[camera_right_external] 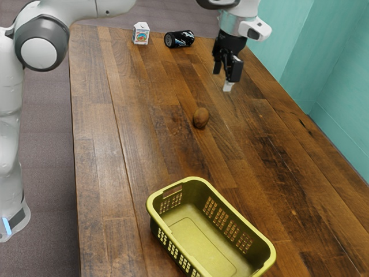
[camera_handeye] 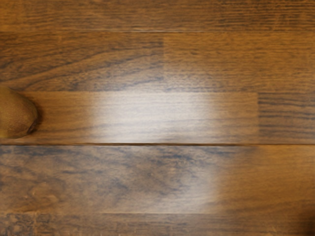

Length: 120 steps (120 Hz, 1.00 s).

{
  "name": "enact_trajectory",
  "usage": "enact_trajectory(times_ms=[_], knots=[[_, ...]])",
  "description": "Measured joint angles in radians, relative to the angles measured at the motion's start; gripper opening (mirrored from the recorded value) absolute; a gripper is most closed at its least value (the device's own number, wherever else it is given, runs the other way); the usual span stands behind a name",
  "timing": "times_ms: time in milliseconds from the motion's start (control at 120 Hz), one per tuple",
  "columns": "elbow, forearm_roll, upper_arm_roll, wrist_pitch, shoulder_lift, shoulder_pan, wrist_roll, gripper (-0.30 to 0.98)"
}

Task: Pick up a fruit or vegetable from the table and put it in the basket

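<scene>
Gripper (camera_right_external: 222, 79) spread above the tabletop (camera_right_external: 132, 150), kiwi (camera_right_external: 200, 118) on the wood near it.
The two fingers stand apart with a gap between them, and the kiwi lies on the tabletop, apart from the gripper, between it and the yellow-green basket (camera_right_external: 202, 236) in the exterior view; the wrist view has part of the kiwi at its edge, with bare planks beside it. Well apart from the basket, at the tabletop's far end, a small upright carton (camera_right_external: 140, 34) stands near a black can (camera_right_external: 179, 38) lying on its side.
</scene>
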Motion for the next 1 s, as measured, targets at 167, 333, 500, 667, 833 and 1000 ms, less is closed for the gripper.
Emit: enact_trajectory(times_ms=[167,333,500,667,833,1000], knots=[[0.004,0.001,0.001,-0.009,-0.003,-0.001,-0.004,0.68],[0.008,0.002,0.002,-0.023,-0.006,-0.001,0.005,0.68],[-0.004,0.014,0.005,-0.05,-0.005,0.061,0.086,0.68],[-0.079,0.04,0.009,-0.044,-0.018,0.097,0.214,0.68],[-0.199,0.054,0.044,0.028,-0.041,0.107,0.389,0.68],[-0.293,0.055,0.049,0.127,-0.048,0.107,0.561,0.68]])
